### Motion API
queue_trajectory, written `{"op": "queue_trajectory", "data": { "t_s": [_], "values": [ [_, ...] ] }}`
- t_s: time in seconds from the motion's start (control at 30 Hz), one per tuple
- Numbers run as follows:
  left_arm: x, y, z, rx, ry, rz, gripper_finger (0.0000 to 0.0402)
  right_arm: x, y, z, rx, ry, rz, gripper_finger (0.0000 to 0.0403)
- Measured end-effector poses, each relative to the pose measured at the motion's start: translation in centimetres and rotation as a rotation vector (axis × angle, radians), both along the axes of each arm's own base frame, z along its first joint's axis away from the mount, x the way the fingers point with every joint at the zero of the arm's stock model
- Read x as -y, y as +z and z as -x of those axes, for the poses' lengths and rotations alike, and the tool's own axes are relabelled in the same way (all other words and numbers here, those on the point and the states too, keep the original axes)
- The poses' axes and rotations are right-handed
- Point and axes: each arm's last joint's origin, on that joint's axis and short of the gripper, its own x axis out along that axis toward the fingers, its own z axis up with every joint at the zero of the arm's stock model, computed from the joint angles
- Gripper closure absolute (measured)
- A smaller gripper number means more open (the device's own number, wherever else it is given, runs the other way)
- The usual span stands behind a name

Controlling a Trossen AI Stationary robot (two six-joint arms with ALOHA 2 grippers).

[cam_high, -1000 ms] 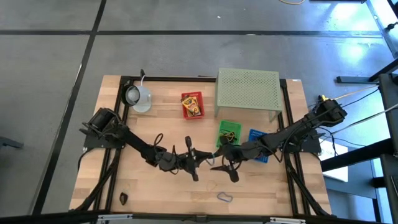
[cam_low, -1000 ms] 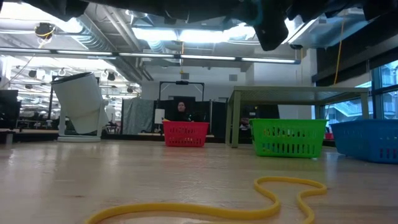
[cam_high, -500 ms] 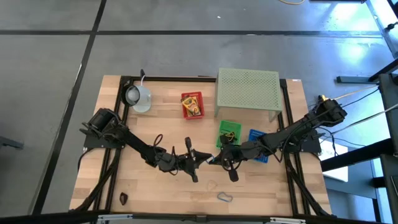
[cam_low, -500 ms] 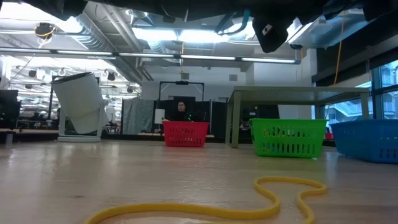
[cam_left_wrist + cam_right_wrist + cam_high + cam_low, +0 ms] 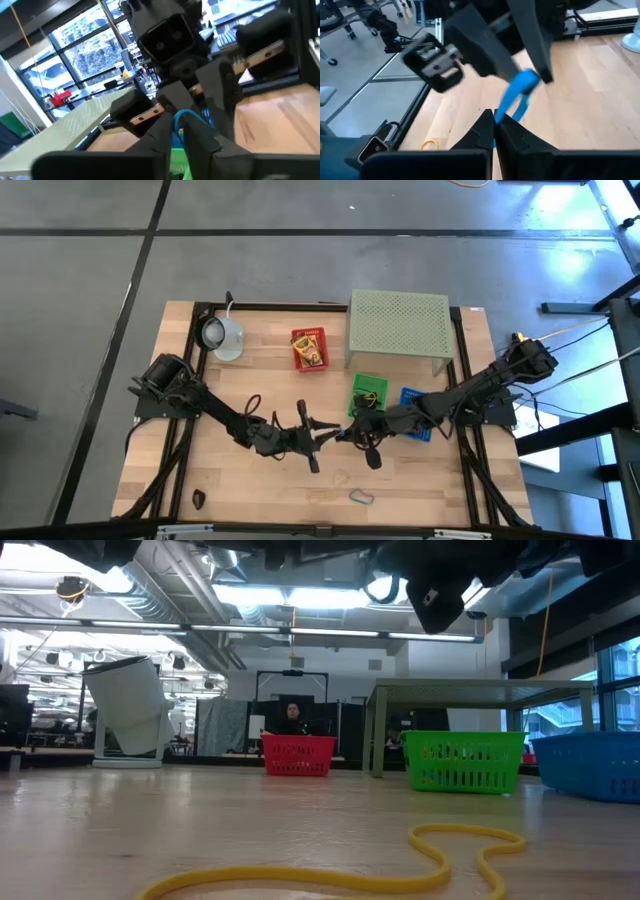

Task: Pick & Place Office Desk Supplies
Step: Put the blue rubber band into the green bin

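High view: a pale wooden table (image 5: pixel 270 380) on grey floor. The left end effector (image 5: pixel 322 432) and right end effector (image 5: pixel 345 436) meet tip to tip near the table's middle.

Low view: a yellow loop (image 5: pixel 400 860) lies on the planks; red, green and blue baskets stand behind.

Left wrist view: its fingers are slightly apart.

Right wrist view: fingers together, clamped on a thin blue loop (image 5: pixel 517 92) whose other end the left end effector is releasing.
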Motion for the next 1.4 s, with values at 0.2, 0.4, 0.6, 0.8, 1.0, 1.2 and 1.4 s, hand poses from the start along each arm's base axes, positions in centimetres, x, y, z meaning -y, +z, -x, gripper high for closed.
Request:
{"op": "queue_trajectory", "data": {
  "t_s": [0.2, 0.4, 0.6, 0.8, 1.0, 1.2, 1.4],
  "values": [
    [-0.1, 0.0, 0.1, 0.024, 0.035, 0.085, 0.0287, 0.8, -0.4, 0.0, -0.060, -0.032, 0.002, 0.0398],
    [0.5, -0.1, 0.9, 0.031, 0.247, 0.124, 0.0239, 1.9, 0.2, 1.4, -0.153, -0.174, 0.052, 0.0399],
    [1.3, -0.3, 1.9, 0.019, 0.428, 0.115, 0.0232, 3.2, -0.7, 3.5, -0.311, -0.429, 0.177, 0.0396],
    [1.3, -0.3, 1.8, 0.061, 0.382, 0.200, 0.0239, 4.5, -2.3, 4.0, -0.423, -0.519, 0.141, 0.0395],
    [0.9, -0.3, 1.3, 0.100, 0.283, 0.302, 0.0240, 5.6, -3.9, 4.5, -0.530, -0.517, 0.007, 0.0394],
    [0.7, -0.3, 1.0, 0.118, 0.217, 0.366, 0.0240, 6.2, -5.0, 5.1, -0.593, -0.540, -0.074, 0.0394],
    [0.9, -0.3, 1.0, 0.146, 0.178, 0.453, 0.0240, 6.2, -5.3, 5.2, -0.603, -0.557, -0.105, 0.0394]
  ]
}}
